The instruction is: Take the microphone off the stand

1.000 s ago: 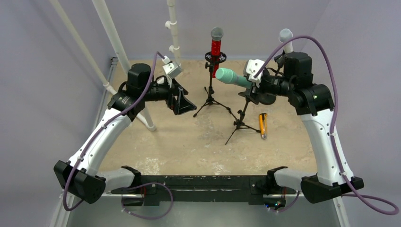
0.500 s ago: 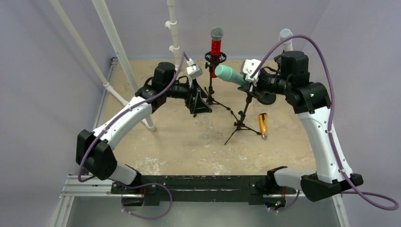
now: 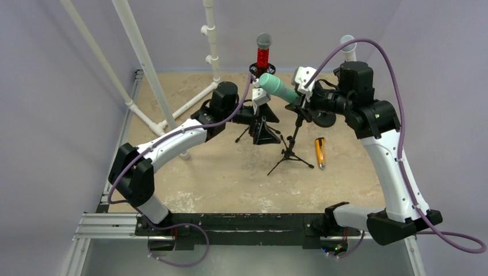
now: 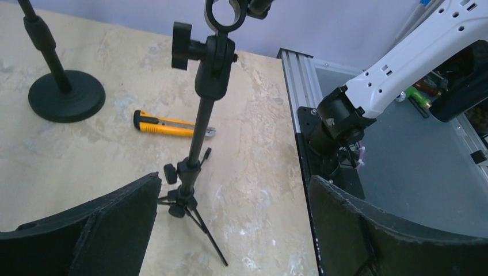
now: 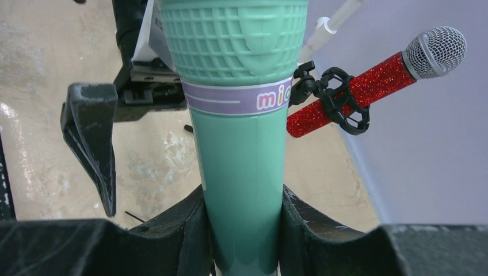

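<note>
Black left gripper point(image 4: 233, 195) released, jaws wide, facing tripod stand point(image 4: 201, 132): brace it before any pull | clip still holds green microphone | green microphone point(image 5: 241, 155) above stand, grasped by right gripper point(image 5: 242, 214): withdraw along its axis, clear of red microphone point(image 5: 351, 95)

Cut off at the right wrist view's top edge: teal microphone point(image 5: 241, 172) head. Hidden between right gripper point(image 5: 243, 230) pads point(image 5: 172, 241): its lower end. Cropped at the left wrist view's top: stand point(image 4: 201, 132) clip.
</note>
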{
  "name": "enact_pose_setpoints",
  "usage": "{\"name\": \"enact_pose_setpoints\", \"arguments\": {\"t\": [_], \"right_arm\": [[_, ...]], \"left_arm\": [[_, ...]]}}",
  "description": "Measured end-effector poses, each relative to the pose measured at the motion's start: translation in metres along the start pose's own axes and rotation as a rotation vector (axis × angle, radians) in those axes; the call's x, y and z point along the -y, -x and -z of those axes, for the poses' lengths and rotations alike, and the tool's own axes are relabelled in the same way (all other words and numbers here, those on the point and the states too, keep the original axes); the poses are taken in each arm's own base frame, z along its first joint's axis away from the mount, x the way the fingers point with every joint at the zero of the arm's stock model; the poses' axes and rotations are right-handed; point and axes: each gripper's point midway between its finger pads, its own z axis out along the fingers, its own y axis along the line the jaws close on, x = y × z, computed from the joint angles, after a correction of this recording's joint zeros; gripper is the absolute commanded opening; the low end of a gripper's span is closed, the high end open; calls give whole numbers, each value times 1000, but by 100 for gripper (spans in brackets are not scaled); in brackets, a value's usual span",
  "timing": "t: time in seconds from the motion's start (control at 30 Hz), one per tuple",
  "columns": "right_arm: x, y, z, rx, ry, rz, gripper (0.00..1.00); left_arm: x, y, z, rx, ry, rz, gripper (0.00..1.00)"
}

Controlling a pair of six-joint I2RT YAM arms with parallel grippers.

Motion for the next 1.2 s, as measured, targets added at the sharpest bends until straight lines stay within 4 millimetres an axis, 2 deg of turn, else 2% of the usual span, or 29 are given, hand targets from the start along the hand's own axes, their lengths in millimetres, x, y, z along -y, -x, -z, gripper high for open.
{"name": "enact_pose_setpoints", "arguments": {"t": [0.13,0.3,0.53,0.83,1.0,1.2], "right_arm": [[0,2,-2,9,-8,-29,0],[1,2,-3,16,-28,-48,0],[4,2,-3,28,-63,-77,0],[5,2,-4,36,-73,-107,0],[5,3,-3,41,-79,-108,0],[5,2,-3,41,-82,-110,0]], "left_arm": [[-3,0,-16,29,-27,-34,92],[-16,-10,-32,44,-37,-49,88],[-32,-12,-52,109,-43,-82,80],[-33,-21,-72,146,-79,-70,69],[-30,-22,-79,165,-106,-67,52],[-28,-22,-88,174,-143,-48,19]]}}
